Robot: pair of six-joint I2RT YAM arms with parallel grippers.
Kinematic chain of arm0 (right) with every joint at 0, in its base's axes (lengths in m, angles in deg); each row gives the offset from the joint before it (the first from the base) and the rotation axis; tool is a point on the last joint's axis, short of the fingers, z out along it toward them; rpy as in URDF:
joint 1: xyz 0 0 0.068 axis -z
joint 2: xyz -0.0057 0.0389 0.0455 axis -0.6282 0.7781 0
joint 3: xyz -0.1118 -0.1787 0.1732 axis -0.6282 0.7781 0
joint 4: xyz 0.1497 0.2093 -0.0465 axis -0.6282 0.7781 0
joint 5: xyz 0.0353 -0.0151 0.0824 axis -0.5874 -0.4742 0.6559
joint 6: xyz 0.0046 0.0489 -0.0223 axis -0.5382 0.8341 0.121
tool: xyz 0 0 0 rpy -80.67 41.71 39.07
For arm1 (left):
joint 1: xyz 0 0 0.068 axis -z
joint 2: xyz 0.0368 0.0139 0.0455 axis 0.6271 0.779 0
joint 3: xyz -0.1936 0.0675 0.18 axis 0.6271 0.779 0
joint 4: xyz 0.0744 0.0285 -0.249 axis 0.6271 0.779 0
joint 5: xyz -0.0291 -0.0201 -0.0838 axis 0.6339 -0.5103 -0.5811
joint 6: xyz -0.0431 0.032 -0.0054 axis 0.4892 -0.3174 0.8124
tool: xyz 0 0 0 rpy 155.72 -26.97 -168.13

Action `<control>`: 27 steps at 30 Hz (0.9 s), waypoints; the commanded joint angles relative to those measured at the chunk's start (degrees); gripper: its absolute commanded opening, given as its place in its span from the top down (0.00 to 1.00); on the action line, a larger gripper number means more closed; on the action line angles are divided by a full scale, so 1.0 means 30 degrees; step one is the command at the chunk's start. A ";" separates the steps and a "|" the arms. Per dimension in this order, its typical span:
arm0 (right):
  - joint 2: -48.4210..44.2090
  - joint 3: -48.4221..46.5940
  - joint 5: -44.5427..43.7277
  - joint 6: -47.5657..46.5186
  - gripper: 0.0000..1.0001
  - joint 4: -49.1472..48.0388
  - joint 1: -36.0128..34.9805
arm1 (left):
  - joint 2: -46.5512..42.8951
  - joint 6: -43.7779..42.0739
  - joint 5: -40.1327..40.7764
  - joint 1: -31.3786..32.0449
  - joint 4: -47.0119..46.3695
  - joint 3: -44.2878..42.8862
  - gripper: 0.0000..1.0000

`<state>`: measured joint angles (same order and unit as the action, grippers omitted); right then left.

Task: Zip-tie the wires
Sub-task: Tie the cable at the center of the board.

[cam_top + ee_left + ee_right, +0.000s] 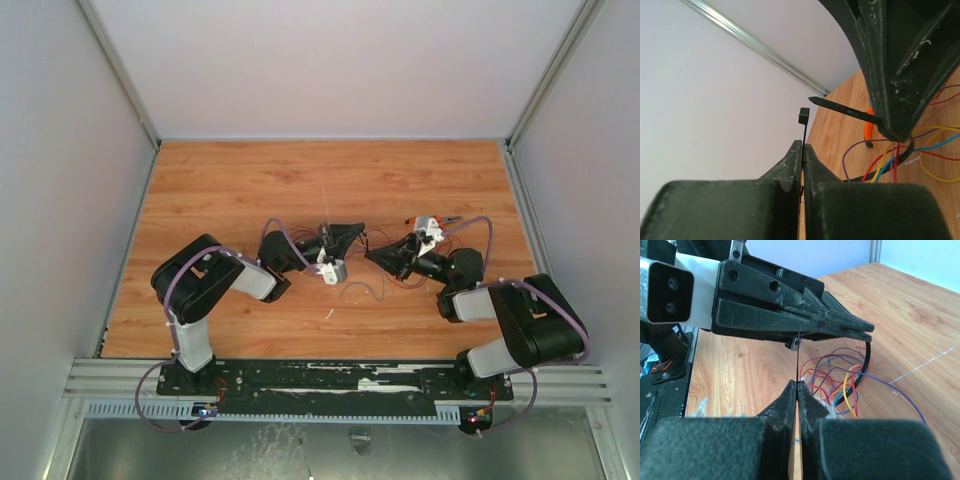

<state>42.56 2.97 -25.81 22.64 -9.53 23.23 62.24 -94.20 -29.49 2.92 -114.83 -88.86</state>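
- A wooden table [250, 180] sits inside plain white walls [330, 60], with both arms reaching in toward its middle.
- The left gripper [803, 147] has its fingers pressed together on the zip tie [804, 117]. It pinches just below the small head, which pokes out past the tips.
- The right gripper [797, 385] is also closed tight, pinching the strip's other end. The pointed tail sits near the head but not in it.
- Between the two grips the black band curves around the wires [837, 375] — a loose multicoloured tangle lying mid-table, just under the fingertips.
- An orange-handled tool [869, 125] lies on the wood beyond the right gripper.
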 commanded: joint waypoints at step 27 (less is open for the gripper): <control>0.0557 -0.0940 0.0977 0.0324 1.00 -0.2445 0.0352 | 0.0140 0.0183 0.0597 0.0356 -0.2378 0.0188 1.00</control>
<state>44.76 1.97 -23.52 23.77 -9.53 23.74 62.42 -93.55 -28.29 3.38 -116.21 -88.47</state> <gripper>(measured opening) 0.005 0.014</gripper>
